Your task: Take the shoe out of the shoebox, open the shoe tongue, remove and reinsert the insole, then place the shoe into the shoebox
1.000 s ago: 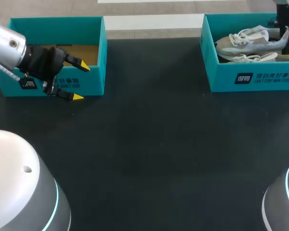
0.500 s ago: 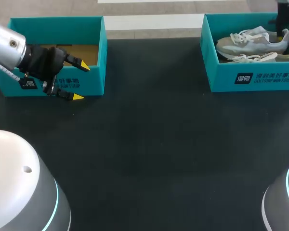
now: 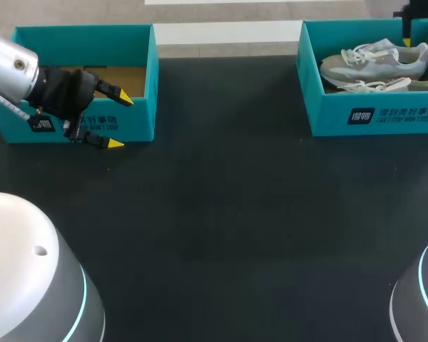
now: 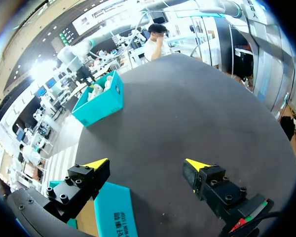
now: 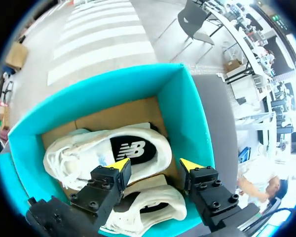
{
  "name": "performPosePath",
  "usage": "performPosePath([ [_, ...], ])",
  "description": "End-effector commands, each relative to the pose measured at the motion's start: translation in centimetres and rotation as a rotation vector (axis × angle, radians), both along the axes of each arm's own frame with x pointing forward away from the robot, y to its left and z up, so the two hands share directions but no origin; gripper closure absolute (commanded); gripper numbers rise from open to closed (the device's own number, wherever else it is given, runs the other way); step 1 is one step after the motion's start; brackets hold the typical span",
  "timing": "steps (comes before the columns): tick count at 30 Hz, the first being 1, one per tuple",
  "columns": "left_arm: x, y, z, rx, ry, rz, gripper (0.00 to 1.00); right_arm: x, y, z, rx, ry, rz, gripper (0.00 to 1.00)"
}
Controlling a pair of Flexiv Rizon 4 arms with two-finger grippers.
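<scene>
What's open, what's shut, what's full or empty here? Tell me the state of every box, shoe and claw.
left shoebox: open, no shoe visible inside.
right shoebox: open, two shoes inside.
far shoe: lying in the right shoebox, not gripped.
near shoe: lying beside it, not gripped.
left gripper: open, holding nothing, over the left shoebox's front wall.
right gripper: open, holding nothing, over the shoes.
</scene>
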State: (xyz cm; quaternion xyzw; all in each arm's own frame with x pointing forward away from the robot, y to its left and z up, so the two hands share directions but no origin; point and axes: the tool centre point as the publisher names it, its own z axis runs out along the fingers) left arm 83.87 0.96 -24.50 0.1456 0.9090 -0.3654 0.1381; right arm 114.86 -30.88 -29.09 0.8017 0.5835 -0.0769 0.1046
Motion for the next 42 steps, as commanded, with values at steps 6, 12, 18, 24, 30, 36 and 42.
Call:
performPosePath([
  [6,-0.1,0.0,0.0,0.003,0.000,0.000,0.00,-4.6,2.5,2.5,0.036,-0.090,-0.005,0.00],
  [12,-0.1,0.0,0.0,0.003,0.000,0.000,0.00,-4.6,2.5,2.5,0.036,-0.090,-0.005,0.00],
  [18,-0.1,0.0,0.0,0.003,0.000,0.000,0.00,-4.6,2.5,2.5,0.036,-0.090,-0.005,0.00],
  [24,1.3,1.0,2.9,0.056,0.162,0.465,0.00,-6.9,3.7,3.2,0.068,0.024,0.054,0.00],
  [30,2.6,2.7,3.3,0.117,0.212,0.901,0.00,-10.6,6.2,3.4,0.133,0.112,0.172,0.00],
  [36,2.6,2.7,3.3,0.117,0.212,0.901,0.00,-12.0,7.6,3.4,0.127,0.142,0.287,0.00],
  [42,2.6,2.7,3.3,0.117,0.212,0.901,0.00,-12.0,7.6,3.4,0.127,0.142,0.287,0.00],
])
